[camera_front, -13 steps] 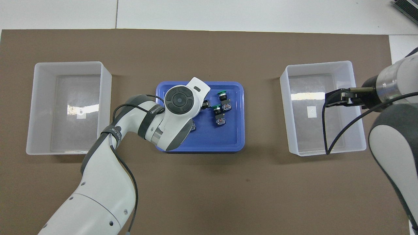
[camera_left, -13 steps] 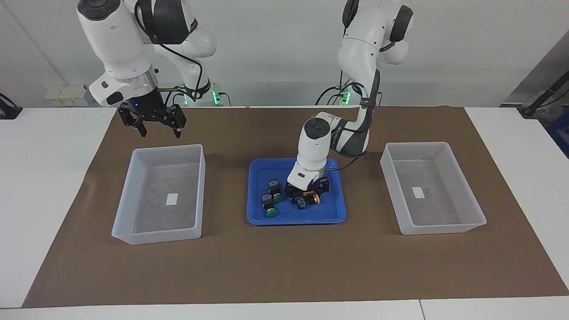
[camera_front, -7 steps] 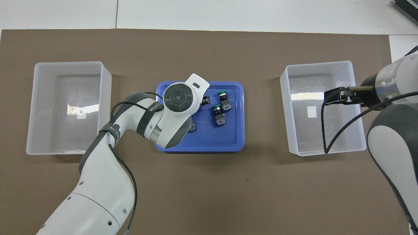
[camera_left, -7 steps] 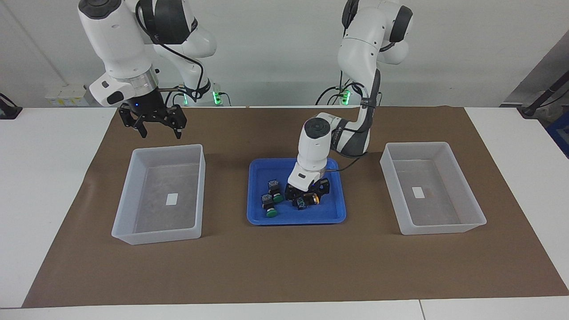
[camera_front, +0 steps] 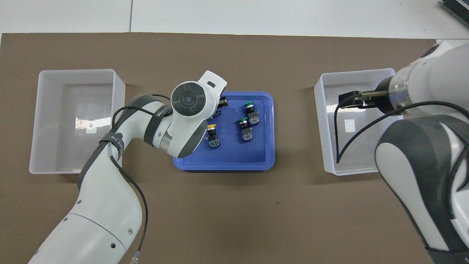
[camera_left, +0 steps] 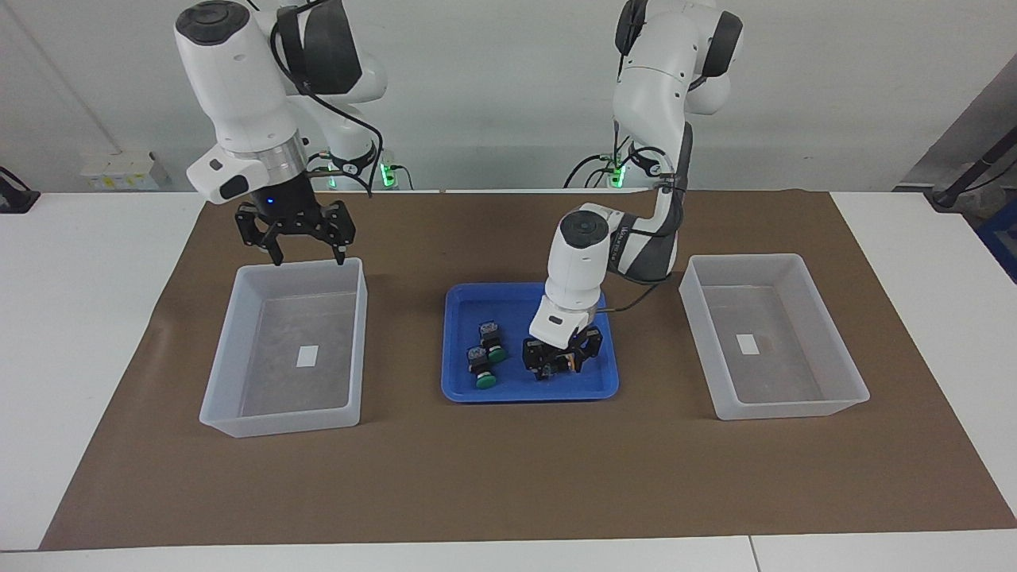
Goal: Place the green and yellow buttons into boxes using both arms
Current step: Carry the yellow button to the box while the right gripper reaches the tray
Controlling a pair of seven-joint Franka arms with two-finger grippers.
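Observation:
Two green buttons [camera_left: 486, 359] [camera_front: 247, 118] lie side by side in the blue tray [camera_left: 520, 389] [camera_front: 234, 157]. My left gripper [camera_left: 561, 359] [camera_front: 219, 106] is down in the tray, shut on a yellow button [camera_left: 556, 367] that the overhead view mostly hides under the wrist. A second yellow button [camera_front: 212, 135] lies in the tray beside the wrist; the facing view hides it. My right gripper [camera_left: 309, 256] [camera_front: 350, 99] hangs open and empty over the box [camera_left: 230, 349] [camera_front: 319, 124] at the right arm's end. The other box [camera_left: 842, 349] [camera_front: 34, 121] holds no buttons.
A brown mat [camera_left: 508, 477] covers the table under the tray and both boxes. Each box has a small white label [camera_left: 307, 356] [camera_left: 746, 343] on its floor. The left arm's elbow [camera_front: 121, 139] overhangs the mat between the tray and its box.
The left gripper has closed on a yellow button and shifted slightly, uncovering the second yellow button in the overhead view. The right gripper has moved toward the table's middle, over its box.

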